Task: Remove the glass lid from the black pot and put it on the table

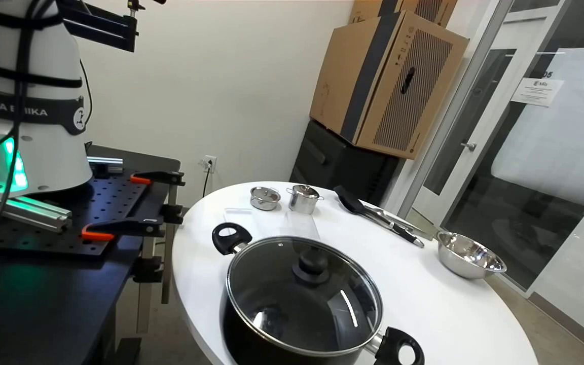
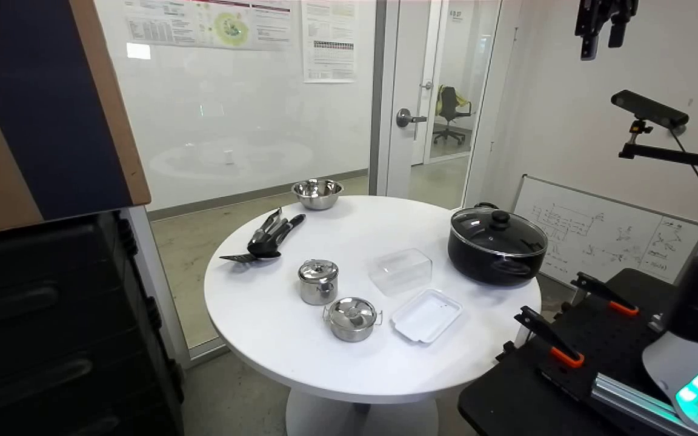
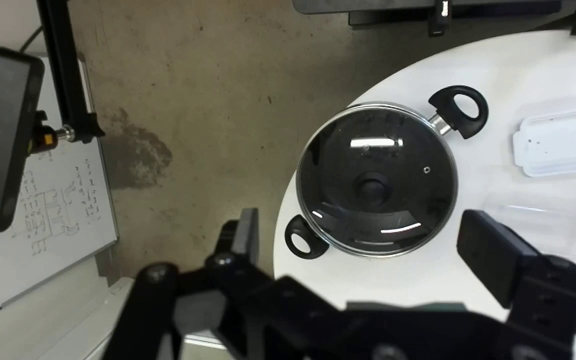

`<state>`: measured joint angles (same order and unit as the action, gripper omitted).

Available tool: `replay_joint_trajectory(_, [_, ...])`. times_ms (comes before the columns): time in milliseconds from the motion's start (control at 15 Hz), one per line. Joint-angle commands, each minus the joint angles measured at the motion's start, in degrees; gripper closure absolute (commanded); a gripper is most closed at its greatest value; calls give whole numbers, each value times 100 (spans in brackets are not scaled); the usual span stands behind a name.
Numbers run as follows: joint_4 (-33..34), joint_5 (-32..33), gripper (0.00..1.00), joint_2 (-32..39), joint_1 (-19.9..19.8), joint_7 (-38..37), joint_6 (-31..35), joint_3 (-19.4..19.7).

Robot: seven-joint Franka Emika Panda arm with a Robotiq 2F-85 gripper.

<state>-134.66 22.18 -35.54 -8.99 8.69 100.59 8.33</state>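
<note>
The glass lid (image 1: 304, 304) sits flat on the black pot (image 1: 241, 332), with its dark knob up. The lid (image 2: 476, 229) and pot (image 2: 482, 264) also show in an exterior view, near the edge of the white table (image 2: 355, 236) on the robot's side. In the wrist view the lid (image 3: 375, 172) is seen from above, with the pot's two loop handles (image 3: 302, 237) sticking out. My gripper (image 2: 603, 43) is high above the table in an exterior view. In the wrist view my gripper (image 3: 363, 245) is open and empty, its fingers wide apart, with the lid well below.
A clear plastic box (image 2: 402, 271) and a white tray (image 2: 428, 316) lie near the pot. Two small lidded steel pots (image 2: 319, 283), black utensils (image 2: 270, 236) and a steel bowl (image 2: 317, 194) are on the table. A camera on an arm (image 3: 5, 140) stands off the table.
</note>
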Motion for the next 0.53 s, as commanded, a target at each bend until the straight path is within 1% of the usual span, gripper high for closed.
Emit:
replay_joint_trajectory(0, [36,44,0,129,5,-152,-2,3])
replay_joint_trajectory(133, [81,63,0,288,-19,-291,14,-21])
replay_joint_trajectory(333, [122,65,0,308,-25,-312,14,-23])
replay_joint_trajectory(467, [207,-162,0,543,-7,-478,26,1])
